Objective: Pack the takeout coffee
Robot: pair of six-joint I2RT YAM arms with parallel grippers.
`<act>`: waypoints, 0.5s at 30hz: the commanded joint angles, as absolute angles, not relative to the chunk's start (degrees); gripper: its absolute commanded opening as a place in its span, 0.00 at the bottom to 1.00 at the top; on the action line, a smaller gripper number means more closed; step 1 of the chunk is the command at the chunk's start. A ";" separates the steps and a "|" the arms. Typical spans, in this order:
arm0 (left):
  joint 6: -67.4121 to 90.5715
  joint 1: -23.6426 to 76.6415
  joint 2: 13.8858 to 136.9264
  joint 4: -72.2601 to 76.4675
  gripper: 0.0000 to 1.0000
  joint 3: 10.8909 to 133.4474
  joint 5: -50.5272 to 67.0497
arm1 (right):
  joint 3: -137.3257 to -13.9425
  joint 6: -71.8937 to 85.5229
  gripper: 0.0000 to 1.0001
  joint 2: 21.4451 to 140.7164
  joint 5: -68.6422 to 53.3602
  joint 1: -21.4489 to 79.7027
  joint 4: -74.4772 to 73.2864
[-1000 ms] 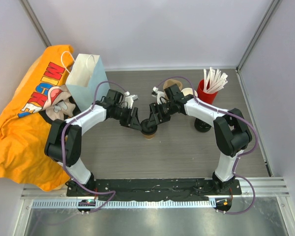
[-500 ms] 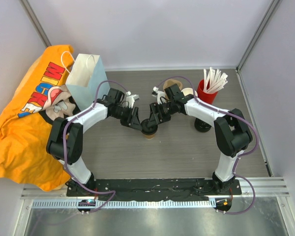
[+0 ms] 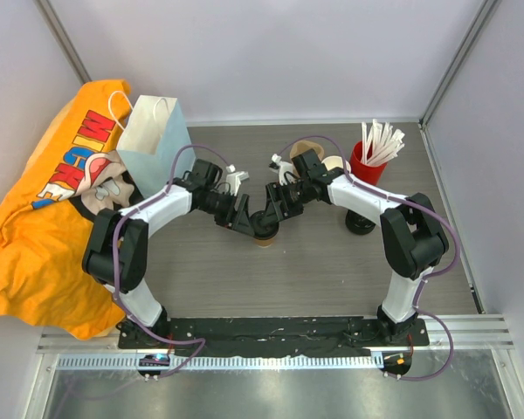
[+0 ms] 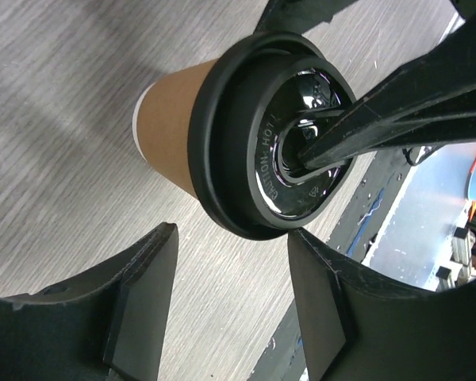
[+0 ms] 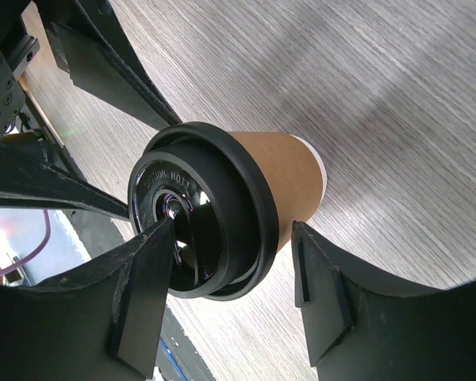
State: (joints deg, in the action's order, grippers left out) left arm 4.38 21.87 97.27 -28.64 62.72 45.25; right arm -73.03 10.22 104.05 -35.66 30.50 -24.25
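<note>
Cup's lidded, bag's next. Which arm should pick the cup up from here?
Right, probably. The right claw straddles the coffee cup at its lid, open, while the left claw sits short of it. The paper bag stands on the left, though.

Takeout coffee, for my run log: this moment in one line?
takeout coffee: upright, lidded; left gripper: open, beside it; right gripper: open, touching lid

Takeout coffee (image 3: 264, 234): small brown kraft cup, upright, centre of the overhead frame.
Lid (image 4: 238, 159): round, black, seated on cup.
</note>
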 commanded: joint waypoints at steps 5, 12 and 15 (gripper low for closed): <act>2.11 22.06 96.42 -31.46 0.63 66.18 48.51 | -73.39 8.26 0.63 102.30 -32.34 30.50 -24.43; 2.28 21.53 95.28 -32.08 0.66 69.16 51.15 | -73.48 8.18 0.64 101.95 -32.43 30.50 -24.35; 2.20 21.36 95.01 -32.61 0.66 69.96 51.24 | -73.83 8.17 0.64 101.43 -32.34 30.50 -24.61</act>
